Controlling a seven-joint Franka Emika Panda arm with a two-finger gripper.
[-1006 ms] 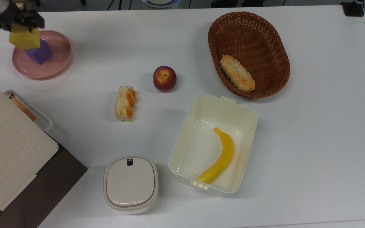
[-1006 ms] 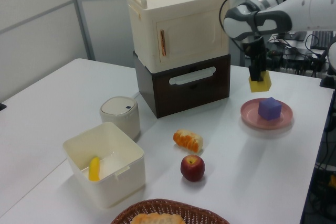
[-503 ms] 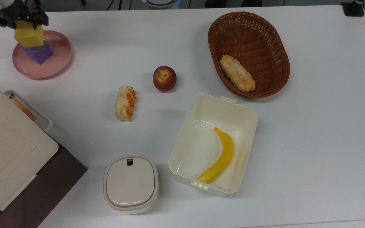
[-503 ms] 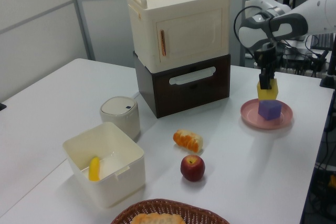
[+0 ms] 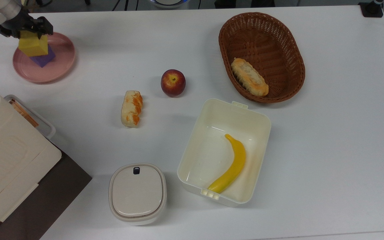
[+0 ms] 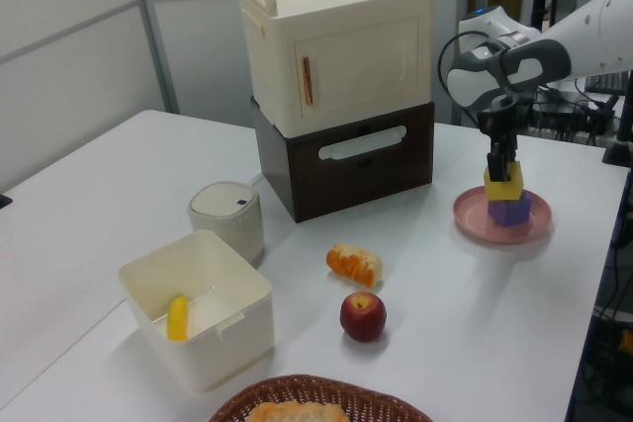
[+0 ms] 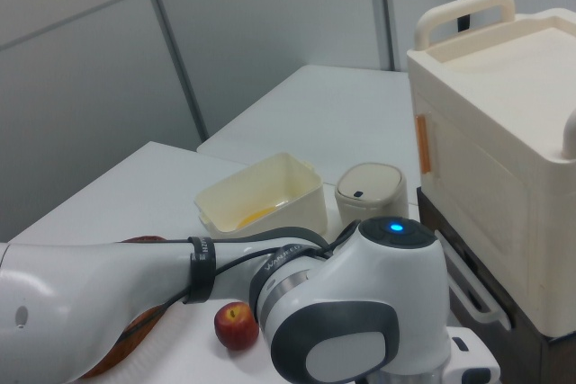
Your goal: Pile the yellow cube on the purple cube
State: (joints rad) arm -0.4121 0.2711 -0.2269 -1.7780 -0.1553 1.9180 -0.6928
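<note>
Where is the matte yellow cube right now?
At the top view's upper left, the matte yellow cube sits atop the purple cube on the pink plate, under the gripper.

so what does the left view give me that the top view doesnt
The left view alone shows the cabinet's front, with its cream upper unit on the brown drawer, and the yellow cube stacked directly above the purple cube. The top view alone shows the whole basket and the banana at full length. Both show the gripper at the yellow cube, the pink plate and the apple.
</note>
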